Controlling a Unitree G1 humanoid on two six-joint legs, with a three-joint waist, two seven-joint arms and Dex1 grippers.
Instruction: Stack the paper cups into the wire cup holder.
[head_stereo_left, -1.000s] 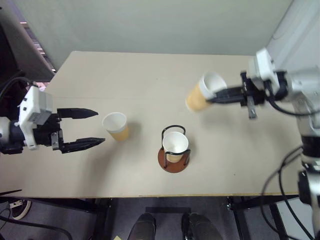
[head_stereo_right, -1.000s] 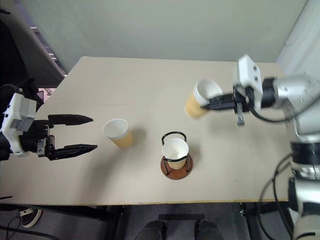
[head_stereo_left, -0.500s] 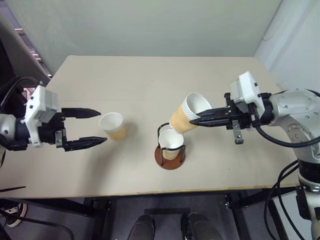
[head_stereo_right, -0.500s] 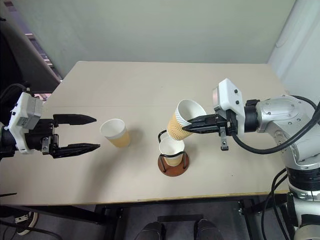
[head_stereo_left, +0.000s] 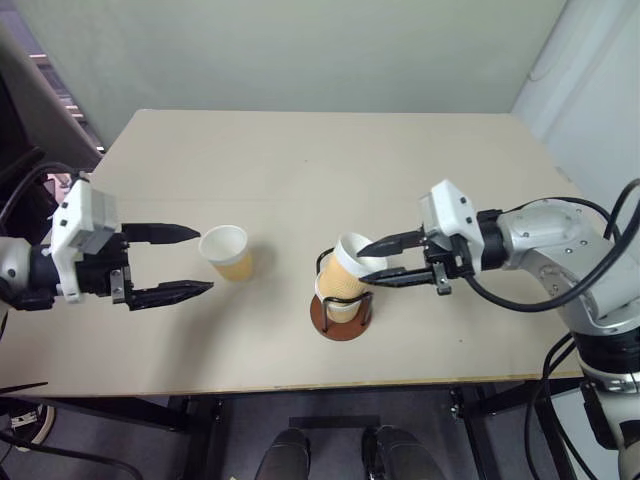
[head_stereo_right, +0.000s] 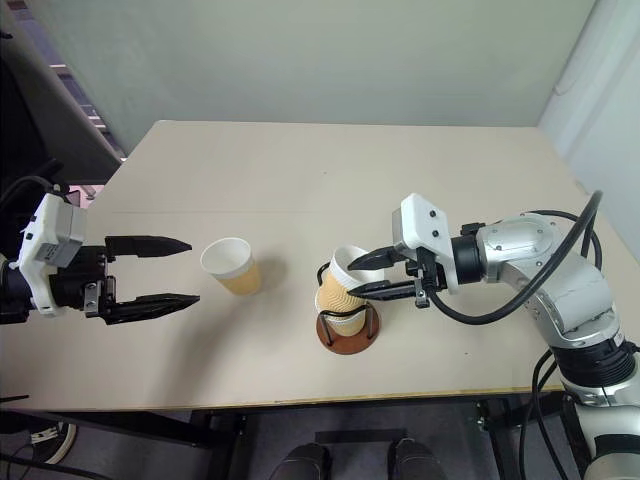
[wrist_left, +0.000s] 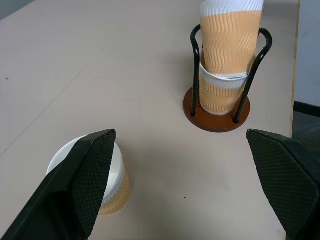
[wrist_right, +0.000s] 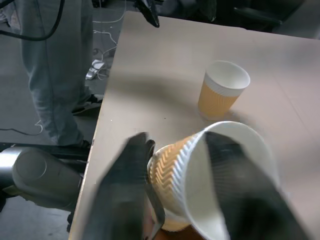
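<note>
The right end effector (head_stereo_left: 372, 262) has its black fingers parted around the white rim of a tilted tan ribbed paper cup (head_stereo_left: 346, 270). That cup rests partly inside another cup in the black wire cup holder (head_stereo_left: 340, 305) on the beige table (head_stereo_left: 300, 160). Left of the holder, apart from it, stands a third paper cup (head_stereo_left: 228, 252), and farther left the left end effector (head_stereo_left: 192, 260) hovers, spread wide and empty.

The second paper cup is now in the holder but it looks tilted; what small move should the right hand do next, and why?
Probably draw the right hand straight back. Its fingers stand apart around the tilted upper cup, which already sits inside the lower cup between the wires of the wire cup holder. Retreating without brushing the rim should let it settle.
</note>
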